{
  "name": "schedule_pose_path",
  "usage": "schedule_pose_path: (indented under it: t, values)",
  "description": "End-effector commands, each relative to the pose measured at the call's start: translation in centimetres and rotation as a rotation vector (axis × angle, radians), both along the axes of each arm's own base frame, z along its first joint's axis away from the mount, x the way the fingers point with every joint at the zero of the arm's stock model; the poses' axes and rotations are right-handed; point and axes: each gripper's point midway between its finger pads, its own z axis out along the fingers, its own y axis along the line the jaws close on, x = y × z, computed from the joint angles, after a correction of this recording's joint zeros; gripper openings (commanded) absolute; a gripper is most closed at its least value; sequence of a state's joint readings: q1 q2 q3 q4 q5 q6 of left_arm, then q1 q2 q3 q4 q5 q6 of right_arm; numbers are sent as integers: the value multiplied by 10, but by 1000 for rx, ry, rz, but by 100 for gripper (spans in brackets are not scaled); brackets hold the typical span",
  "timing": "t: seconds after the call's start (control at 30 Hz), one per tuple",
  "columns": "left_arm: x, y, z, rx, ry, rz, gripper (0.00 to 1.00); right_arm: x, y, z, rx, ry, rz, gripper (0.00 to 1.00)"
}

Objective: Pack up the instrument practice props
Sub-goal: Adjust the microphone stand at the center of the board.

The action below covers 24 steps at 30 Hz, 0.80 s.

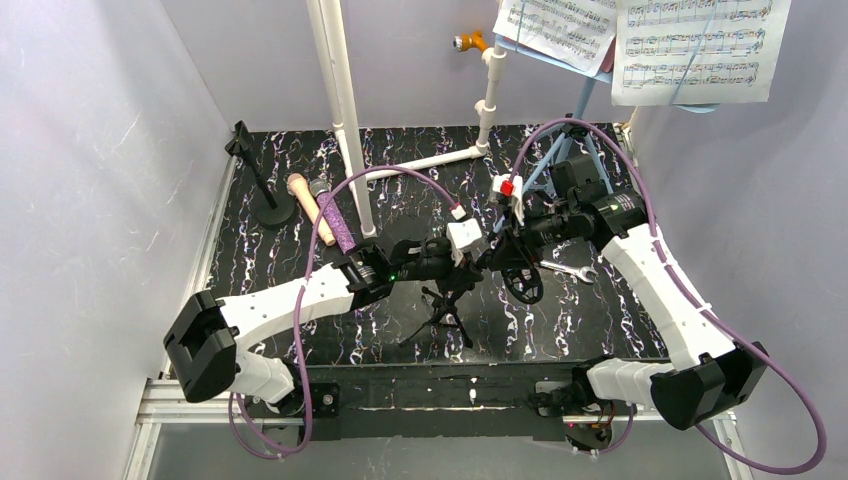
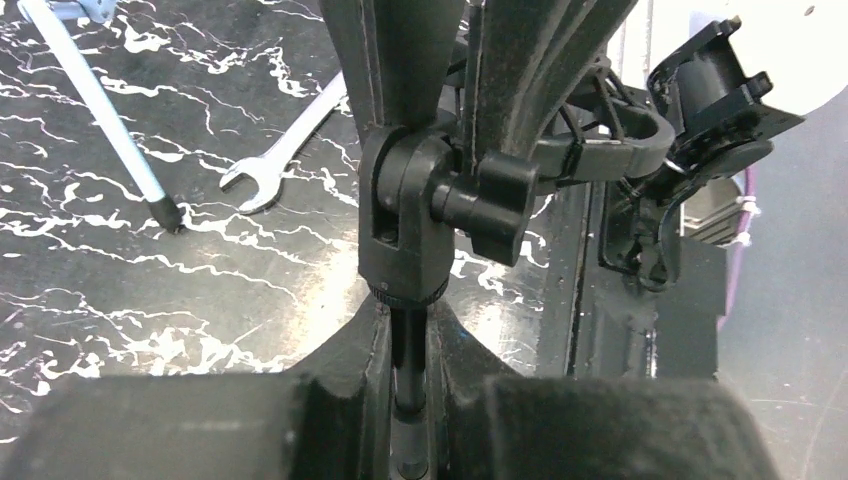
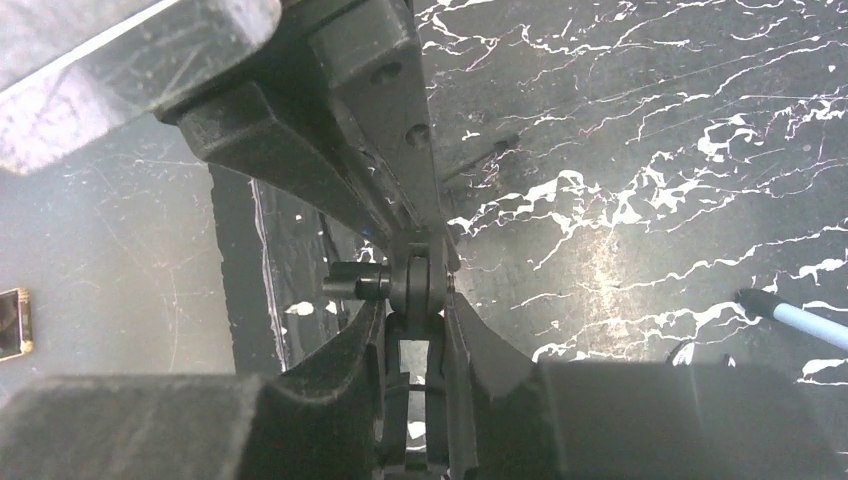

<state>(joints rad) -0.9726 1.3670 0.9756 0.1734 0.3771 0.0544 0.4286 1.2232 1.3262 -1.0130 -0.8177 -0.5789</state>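
Marbled tabletop (image 1: pixel 262 268) bears the black mic tripod (image 1: pixel 446 312). Left wrist view shows left gripper (image 2: pixel 408 368) clamped on its stem; right wrist view shows right gripper (image 3: pixel 420 345) letting go of its swivel.

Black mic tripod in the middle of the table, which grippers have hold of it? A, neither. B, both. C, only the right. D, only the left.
D: the left wrist view shows the left gripper closed on the black mic tripod at the stem below its swivel joint, and the right wrist view shows the right gripper letting go of it by that joint.
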Motion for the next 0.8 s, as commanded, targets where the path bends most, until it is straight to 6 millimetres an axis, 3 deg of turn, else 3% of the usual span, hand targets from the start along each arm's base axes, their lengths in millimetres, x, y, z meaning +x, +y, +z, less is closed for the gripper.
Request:
schedule_pose_path:
  t: [0.0,0.03,0.13,0.2,0.33,0.43,0.53,0.77]
  values:
    - [-5,-2,17,-28,-11,-7,0,-4,9,26,85,-49,45,2]
    - [-5,1,18,-33,-7,4,0,-5,10,27,89,-43,42,14]
    - [-5,15,23,-48,-15,57,0,-16,12,42,135,-9,69,72]
    - [-6,28,26,-59,-30,99,0,-25,10,61,187,4,102,94]
    - [-5,66,35,-86,-92,216,0,-26,-1,107,263,-57,110,98]
    - [0,106,47,-98,-156,346,0,-18,-10,113,268,-83,69,98]
    - [15,161,58,-100,-240,571,0,-4,-16,96,254,-71,-1,98]
    - [44,283,66,-78,-408,1057,0,18,-26,23,172,17,-130,98]
